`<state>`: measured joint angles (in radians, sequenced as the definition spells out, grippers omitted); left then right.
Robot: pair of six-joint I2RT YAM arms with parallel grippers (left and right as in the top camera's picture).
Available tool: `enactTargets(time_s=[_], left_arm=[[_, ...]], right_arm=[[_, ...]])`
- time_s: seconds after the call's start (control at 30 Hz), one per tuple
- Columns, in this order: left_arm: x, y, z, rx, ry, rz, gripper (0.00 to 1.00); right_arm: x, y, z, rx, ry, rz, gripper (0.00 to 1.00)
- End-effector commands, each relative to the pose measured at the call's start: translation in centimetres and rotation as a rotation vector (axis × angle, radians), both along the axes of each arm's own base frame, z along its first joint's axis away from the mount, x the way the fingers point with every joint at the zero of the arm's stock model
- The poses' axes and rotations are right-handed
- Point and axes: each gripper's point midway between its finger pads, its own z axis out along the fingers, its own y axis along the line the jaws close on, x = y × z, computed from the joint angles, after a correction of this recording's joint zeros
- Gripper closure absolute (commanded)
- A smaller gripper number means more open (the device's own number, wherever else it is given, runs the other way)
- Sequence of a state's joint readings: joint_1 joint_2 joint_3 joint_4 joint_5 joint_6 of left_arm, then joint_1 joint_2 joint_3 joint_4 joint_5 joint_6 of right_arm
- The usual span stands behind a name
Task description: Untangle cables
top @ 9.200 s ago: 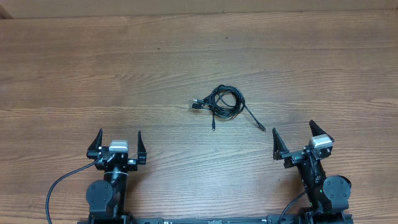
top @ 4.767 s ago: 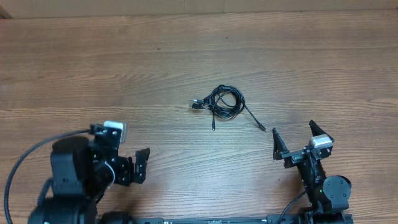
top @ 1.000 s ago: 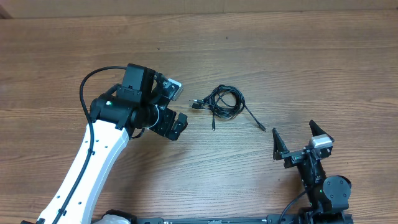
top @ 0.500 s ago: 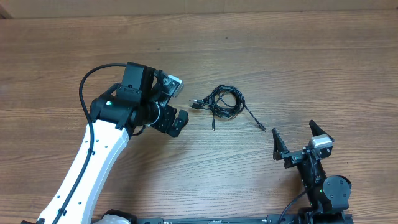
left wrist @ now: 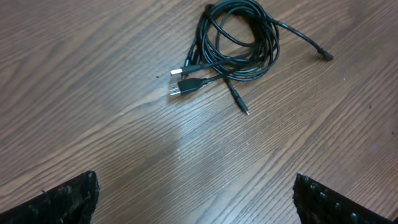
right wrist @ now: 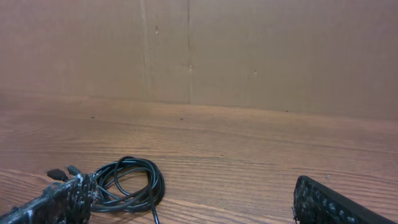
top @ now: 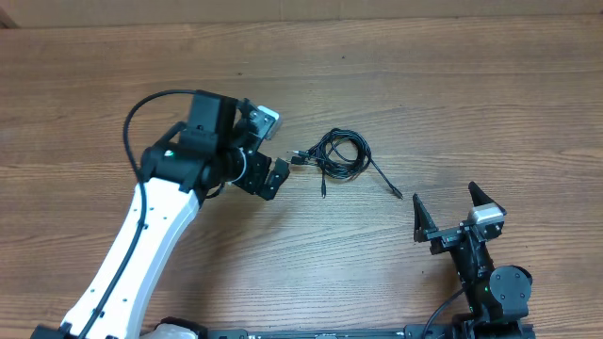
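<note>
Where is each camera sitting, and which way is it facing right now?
Overhead: fixed above the table, looking straight down; shows the left arm stretched toward the cables and the right arm at the near edge.
Left wrist: above the table, angled down at the cables just ahead; left fingers spread wide in the bottom corners.
Right wrist: low, looking level across the table toward a brown wall; right fingers in the bottom corners.
Shared: all three views show the cables.

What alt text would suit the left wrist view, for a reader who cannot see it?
A tangled coil of thin black cables lies on a wooden table, with plugs pointing left. The fingers of the open left gripper show in the bottom corners, apart from the cables.
</note>
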<state>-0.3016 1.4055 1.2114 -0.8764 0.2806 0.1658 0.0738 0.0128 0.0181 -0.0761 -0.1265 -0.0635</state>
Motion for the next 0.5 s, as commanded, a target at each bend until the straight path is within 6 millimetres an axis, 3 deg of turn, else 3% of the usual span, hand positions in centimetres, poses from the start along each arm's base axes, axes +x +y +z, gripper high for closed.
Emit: enactTargets(time_s=[0.0, 0.23, 0.47], left_arm=[[0.3, -1.4, -1.1, 0.020, 0.021, -0.056, 0.01], [0.5, -3.6, -2.7, 0.031, 0.029, -0.123, 0.00], [1.1, -3.8, -2.6, 0.024, 0.009, -0.121, 0.01]], right_arm=[[0.0, 0.0, -0.2, 0.005, -0.002, 0.000, 0.00], [0.0, 0.0, -0.2, 0.005, -0.002, 0.000, 0.00], [0.0, 0.0, -0.2, 0.005, -0.002, 0.000, 0.00]])
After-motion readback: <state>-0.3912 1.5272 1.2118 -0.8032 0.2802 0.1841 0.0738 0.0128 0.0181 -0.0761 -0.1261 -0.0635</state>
